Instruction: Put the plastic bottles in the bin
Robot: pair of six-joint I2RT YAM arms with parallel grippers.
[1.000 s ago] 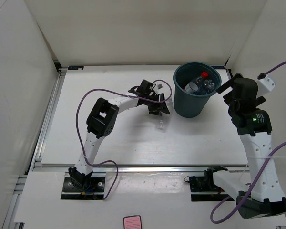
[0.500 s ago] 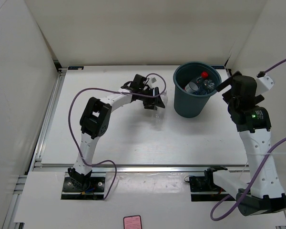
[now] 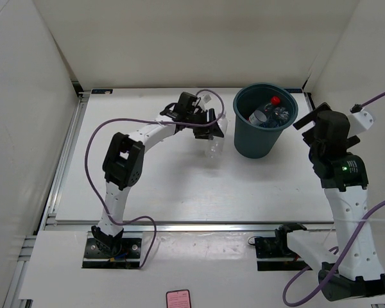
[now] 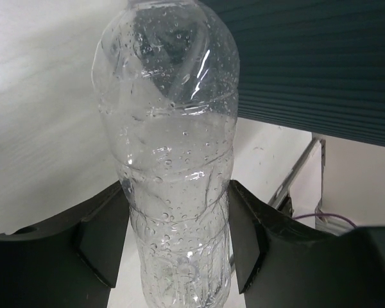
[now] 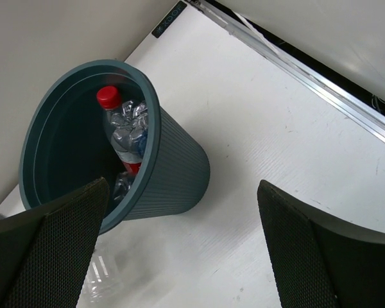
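Right, the clear bottle (no label, droplets inside) is pinched between the left claw's two black fingers. Its cap end is cut off at the top of the wrist view and its base at the bottom edge. From above it hangs just left of the bin. Can't tell if it touches the bin wall, or if its base meets the table.

The bin stands upright at the far right of the table. Inside, a red-capped bottle leans on the wall, cap toward the rim. Next to it is crumpled clear plastic w/ bits of blue and red, too tangled to separate. So at least 2 bottles in there, exact no. unclear.

The right claw is spread wide w/ nothing between its fingers, hanging right of the bin and facing it. In the top view those fingers stick out from the wrist body toward the bin.

Count: 1 bottle gripped, 1 bin, 2 arms, a purple cable looping off the left arm & more purple cable by the right. Also 1 small pink card at the near edge, its print too small to read.
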